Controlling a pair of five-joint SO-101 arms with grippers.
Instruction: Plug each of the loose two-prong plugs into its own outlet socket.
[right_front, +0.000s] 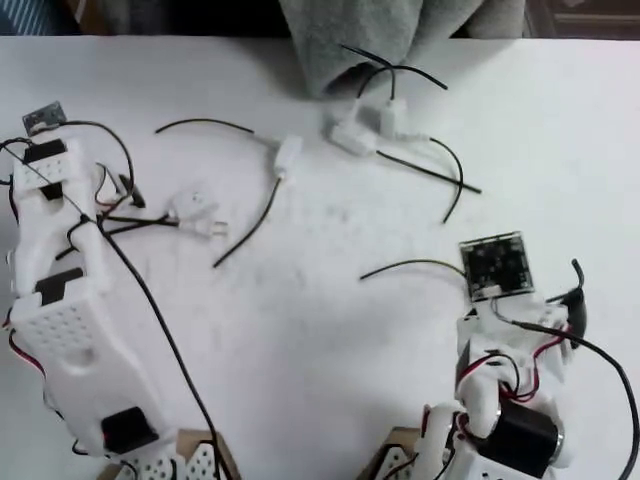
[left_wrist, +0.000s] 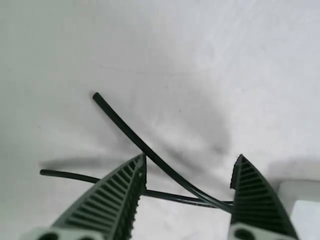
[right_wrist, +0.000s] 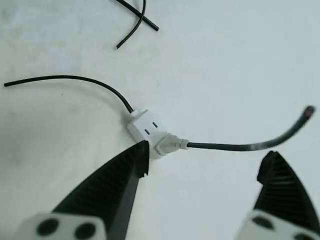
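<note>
My left gripper (left_wrist: 190, 160) hangs open just above the table over two crossing black wires (left_wrist: 135, 140); a white block (left_wrist: 302, 202) shows beside one finger. In the high view a loose white two-prong plug (right_front: 200, 214) lies just right of the left arm (right_front: 60, 300). A white outlet socket (right_front: 288, 153) lies further toward the middle. My right gripper (right_wrist: 207, 152) is open over a white socket (right_wrist: 146, 127) with a plug (right_wrist: 167, 144) joined at its end, its black wire (right_wrist: 240, 146) running off between the fingers. Nothing is held.
More white sockets and plugs (right_front: 352, 135) with black wires lie at the back by a grey cloth (right_front: 350, 40). Loose wires (right_front: 455, 180) curve across the back right. The right arm (right_front: 500, 400) stands at the front right. Bare tabletop (right_front: 320, 320) lies between the arms.
</note>
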